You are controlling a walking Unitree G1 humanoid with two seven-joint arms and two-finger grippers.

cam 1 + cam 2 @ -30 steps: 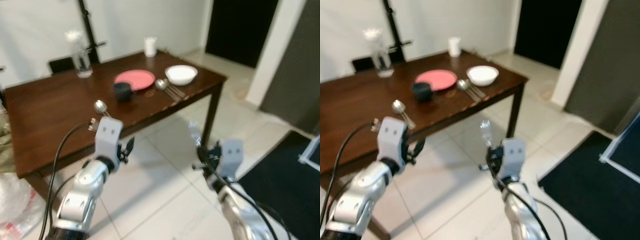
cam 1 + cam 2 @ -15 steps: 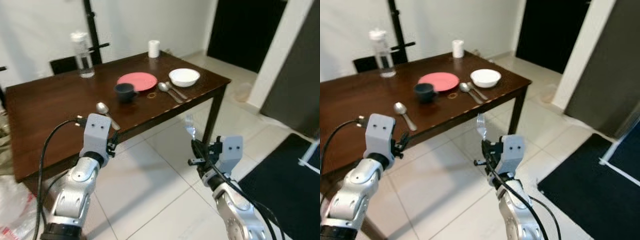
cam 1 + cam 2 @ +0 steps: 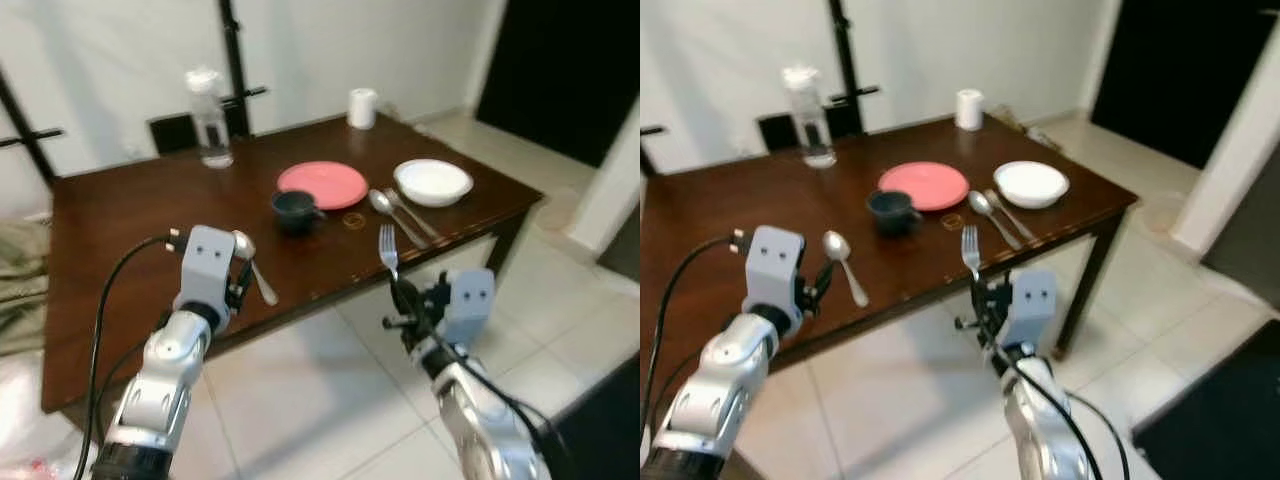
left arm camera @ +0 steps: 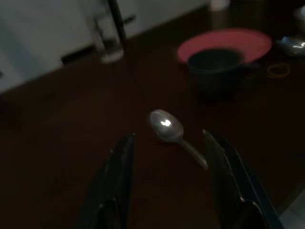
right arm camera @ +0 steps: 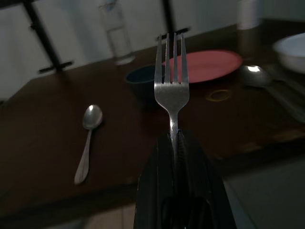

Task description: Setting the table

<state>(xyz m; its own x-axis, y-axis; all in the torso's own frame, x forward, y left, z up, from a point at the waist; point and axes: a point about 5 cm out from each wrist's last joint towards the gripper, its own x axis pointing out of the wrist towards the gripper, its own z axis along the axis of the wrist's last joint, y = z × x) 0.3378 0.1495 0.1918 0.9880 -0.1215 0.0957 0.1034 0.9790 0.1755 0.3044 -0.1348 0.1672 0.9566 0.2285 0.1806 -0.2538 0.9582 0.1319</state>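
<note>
Right gripper (image 3: 985,300), clamped on a silver metal fork (image 3: 970,248) held tines-up short of the dark brown wooden table (image 3: 700,215) edge, presumably for carrying to the round pink plate (image 3: 924,185) beyond; left gripper (image 3: 818,285), fingers apart, hovers over a silver spoon (image 3: 843,262) nearer that edge.

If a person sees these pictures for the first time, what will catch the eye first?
First comes the fork, standing upright in the shut right gripper just before the table's near edge. Next is the pink plate in the middle of the table, with a dark cup at its near side. The left gripper hangs open over a lone spoon.
</note>
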